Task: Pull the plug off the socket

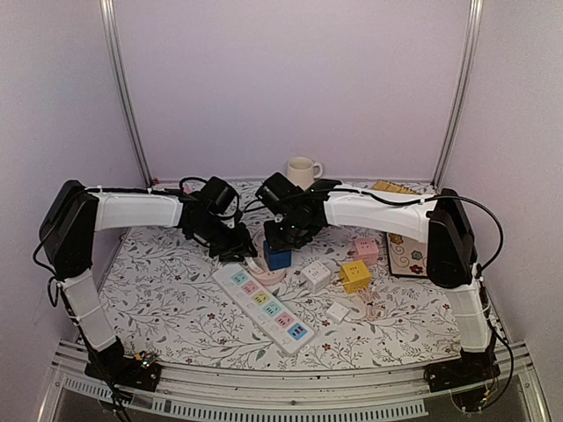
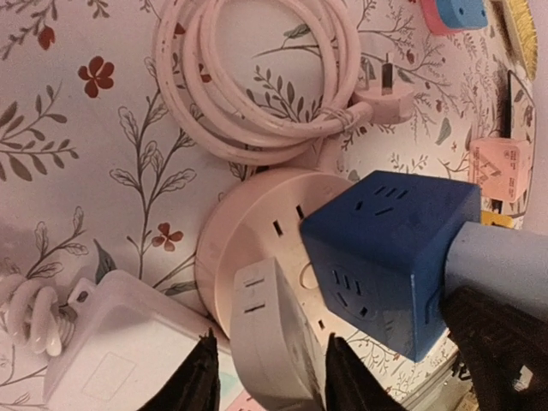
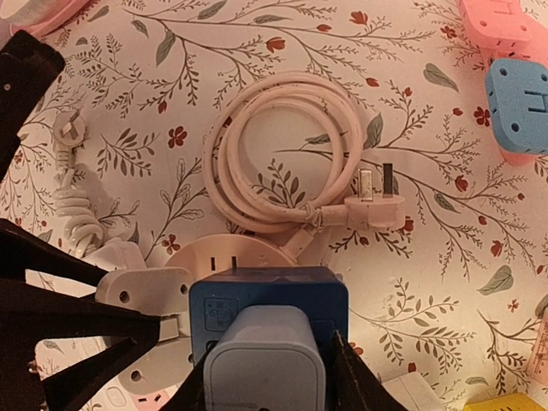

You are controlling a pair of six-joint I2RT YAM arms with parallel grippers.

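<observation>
A round pink socket (image 2: 248,231) lies on the flowered table, and a white plug (image 2: 274,334) stands upright in it. My left gripper (image 2: 270,377) straddles that plug; its right finger is against the plug and a narrow gap shows at the left finger. A blue cube socket (image 3: 265,295) sits tilted over the round socket's edge (image 3: 240,248). A pale blue plug (image 3: 265,360) is pushed into the cube. My right gripper (image 3: 270,377) is shut on this plug, with both fingers against its sides. From above, both grippers (image 1: 242,251) (image 1: 283,237) meet at the cube (image 1: 277,256).
The round socket's coiled pink cord (image 3: 282,154) and its pronged plug (image 3: 372,210) lie just beyond. A long white power strip (image 1: 264,308) runs toward the front. White (image 1: 315,274), yellow (image 1: 355,275) and pink (image 1: 366,249) cubes sit to the right, and a mug (image 1: 302,170) at the back.
</observation>
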